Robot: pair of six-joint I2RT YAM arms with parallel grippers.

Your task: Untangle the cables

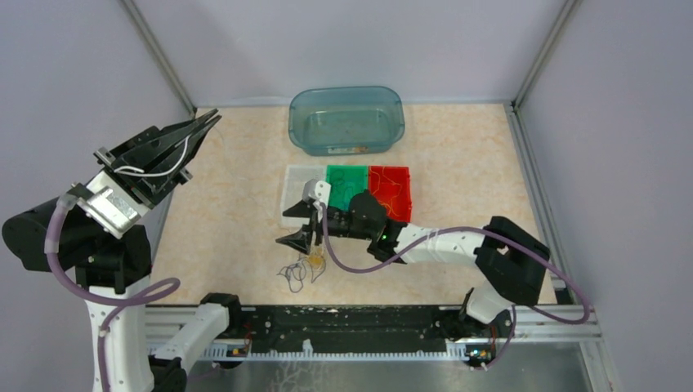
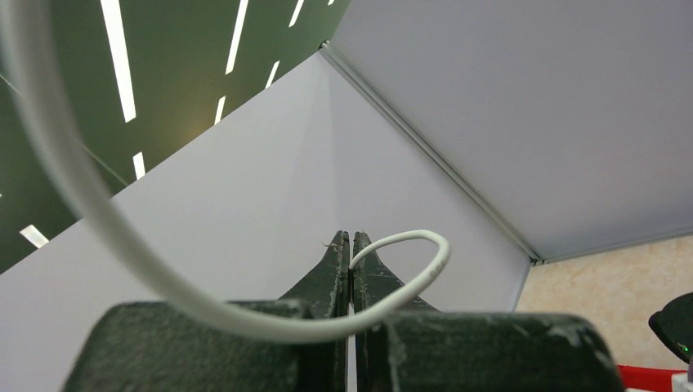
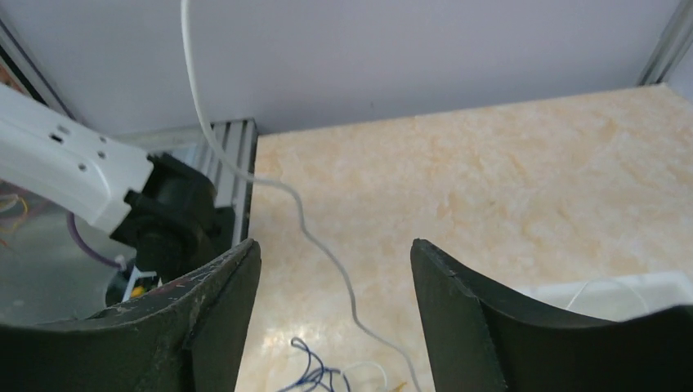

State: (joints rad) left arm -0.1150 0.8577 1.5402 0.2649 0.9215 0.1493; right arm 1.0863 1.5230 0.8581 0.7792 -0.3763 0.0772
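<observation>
My left gripper (image 1: 214, 117) is raised high at the left, shut on a thin white cable (image 2: 425, 265) that loops out from between its tips (image 2: 351, 238). The white cable (image 3: 327, 253) hangs down to a small tangle of blue, white and yellow cables (image 1: 304, 268) on the table. My right gripper (image 1: 300, 224) is open and empty well above the table; in the right wrist view (image 3: 335, 249) the white cable runs between the spread fingers and the blue cable (image 3: 315, 374) lies below.
A teal bin (image 1: 346, 119) stands at the back. A clear, a green (image 1: 347, 181) and a red tray (image 1: 391, 189) sit side by side behind my right gripper, with thin cables in them. Metal rail runs along the near edge.
</observation>
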